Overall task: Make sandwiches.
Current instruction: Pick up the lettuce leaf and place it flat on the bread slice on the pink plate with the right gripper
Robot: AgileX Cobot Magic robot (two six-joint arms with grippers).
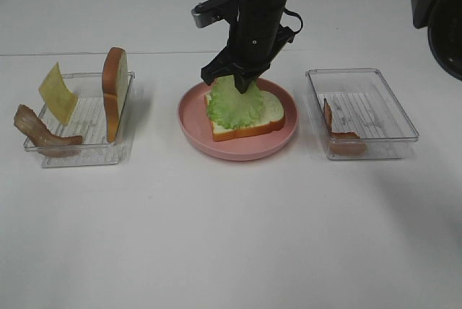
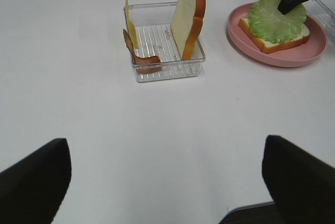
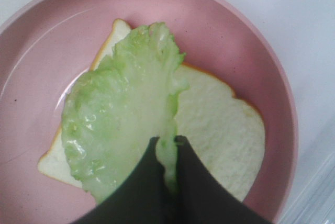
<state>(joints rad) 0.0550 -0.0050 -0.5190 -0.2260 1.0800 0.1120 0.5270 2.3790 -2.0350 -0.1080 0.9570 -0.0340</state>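
Nearest me the white surface (image 1: 231, 251) lay bare and matt. The left hand (image 2: 163, 145) hung high over it, its two dark fingers (image 2: 36, 182) spread wide with nothing between them. Further in, three things stood in a row. On the left, a clear tray (image 1: 72, 159) held a curled bacon strip (image 1: 43, 134) hanging over its near corner, a cheese square (image 1: 58, 92) leaning on edge, and an upright bread slice (image 1: 114, 92) against the tray's right wall. In the middle, the pink plate (image 1: 238, 151) carried the half-built sandwich (image 1: 249, 125): a flat bread slice (image 1: 273, 110) with a lettuce leaf (image 1: 229, 103) draped over its left part. The right hand (image 3: 167, 143) reached down from the far right, its jaws pinched narrowly on the leaf's far edge. The leaf looked thin, glossy and floppy, so I judged it light, likely to sag, and best held by a margin as it was. The bread seemed stiff and light, easiest to grip across the crust. The bacon and cheese looked easiest to take by a raised edge. On the right, a second tray (image 1: 404, 118) held another bacon piece (image 1: 345, 141) at its near left corner. Beyond ran a seam (image 1: 86, 54) across the surface, then only more white. I could make out nothing of the room.
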